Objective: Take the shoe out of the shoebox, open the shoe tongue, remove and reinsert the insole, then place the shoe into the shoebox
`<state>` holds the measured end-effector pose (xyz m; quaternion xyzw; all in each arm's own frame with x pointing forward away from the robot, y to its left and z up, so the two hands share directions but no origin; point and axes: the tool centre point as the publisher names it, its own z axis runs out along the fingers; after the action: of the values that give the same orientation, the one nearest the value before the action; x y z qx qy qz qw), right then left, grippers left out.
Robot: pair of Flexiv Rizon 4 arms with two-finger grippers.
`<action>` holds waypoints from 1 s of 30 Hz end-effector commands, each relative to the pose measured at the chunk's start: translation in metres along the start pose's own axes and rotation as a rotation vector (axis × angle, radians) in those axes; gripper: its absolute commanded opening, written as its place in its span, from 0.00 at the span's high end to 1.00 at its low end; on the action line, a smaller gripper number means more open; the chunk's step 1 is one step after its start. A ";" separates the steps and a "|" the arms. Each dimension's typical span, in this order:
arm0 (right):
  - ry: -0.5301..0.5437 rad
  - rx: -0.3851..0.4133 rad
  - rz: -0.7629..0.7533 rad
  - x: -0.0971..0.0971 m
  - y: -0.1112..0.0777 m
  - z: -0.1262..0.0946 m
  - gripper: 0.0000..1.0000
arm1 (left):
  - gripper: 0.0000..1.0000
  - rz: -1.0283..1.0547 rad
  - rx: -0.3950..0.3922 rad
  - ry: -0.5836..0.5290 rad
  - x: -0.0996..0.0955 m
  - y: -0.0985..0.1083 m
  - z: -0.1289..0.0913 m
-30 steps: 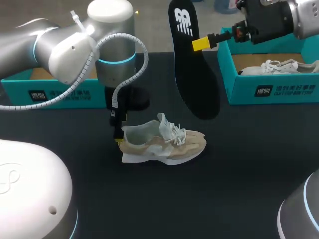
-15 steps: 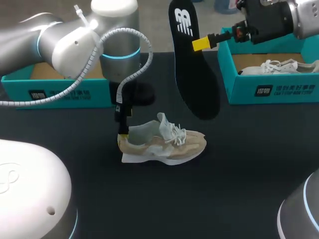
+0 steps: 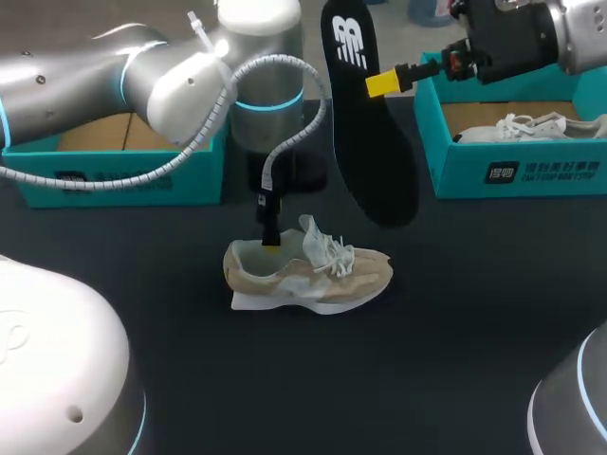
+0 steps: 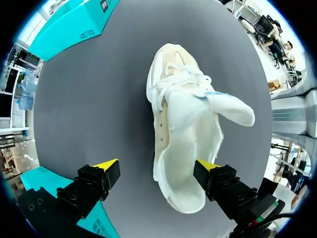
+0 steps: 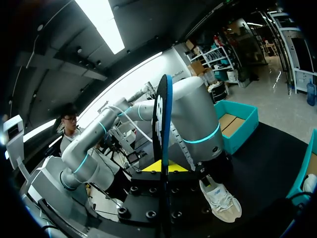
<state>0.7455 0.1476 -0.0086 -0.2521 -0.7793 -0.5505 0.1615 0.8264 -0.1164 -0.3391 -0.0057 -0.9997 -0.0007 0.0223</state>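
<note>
A beige shoe [image 3: 308, 275] with white laces lies on its sole mid-table, toe to the right, its tongue folded up. My left gripper [image 3: 270, 242] hangs open just over the heel opening. Seen from the left wrist, the left gripper [image 4: 157, 168] straddles the heel of the shoe [image 4: 183, 129], with one fingertip [image 4: 208, 168] over the shoe and the other beside it over the table. My right gripper [image 3: 384, 83] is shut on the black insole [image 3: 365, 123], held high and hanging toe down. The right wrist view has the insole [image 5: 161, 124] edge-on in the right gripper [image 5: 162, 166].
A teal shoebox [image 3: 123, 175] stands at the back left behind my left arm. A second teal shoebox [image 3: 517, 171] at the back right holds a white shoe [image 3: 531, 125]. The table [image 3: 427, 379] is dark.
My left arm has swung to the right, bringing its open gripper from behind the heel to over the heel opening. The right arm and the insole have kept still.
</note>
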 end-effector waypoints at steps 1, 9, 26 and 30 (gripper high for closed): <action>0.000 0.002 0.001 -0.001 0.001 0.002 1.00 | 0.00 -0.007 0.044 -0.038 0.006 -0.003 0.010; 0.000 0.002 0.001 -0.001 0.001 0.002 1.00 | 0.05 0.021 0.073 -0.046 0.004 -0.012 0.024; 0.000 0.002 0.001 -0.001 0.001 0.002 1.00 | 0.47 0.028 0.100 -0.050 -0.001 -0.036 0.037; 0.000 0.002 0.001 -0.001 0.001 0.002 1.00 | 0.61 0.037 0.102 -0.040 0.000 -0.037 0.040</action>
<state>0.7454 0.1476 -0.0086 -0.2521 -0.7794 -0.5504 0.1615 0.8220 -0.1504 -0.3753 -0.0221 -0.9984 0.0514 -0.0001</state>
